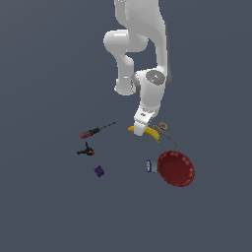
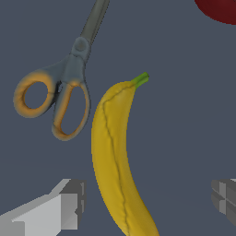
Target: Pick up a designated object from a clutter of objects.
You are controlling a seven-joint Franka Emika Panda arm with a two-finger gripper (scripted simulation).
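The yellow banana with a greenish tip lies on the grey floor, and in the exterior view it shows just below the hand. My gripper is low over it and open. In the wrist view the gripper has one finger on each side of the banana's lower half, both apart from it. The tan-handled scissors lie right beside the banana, and they also show in the exterior view.
A red bowl with a small can next to it lies on the exterior view's right; its rim shows in the wrist view. A red-handled screwdriver, a black-and-red clamp and a purple cube lie on the exterior view's left.
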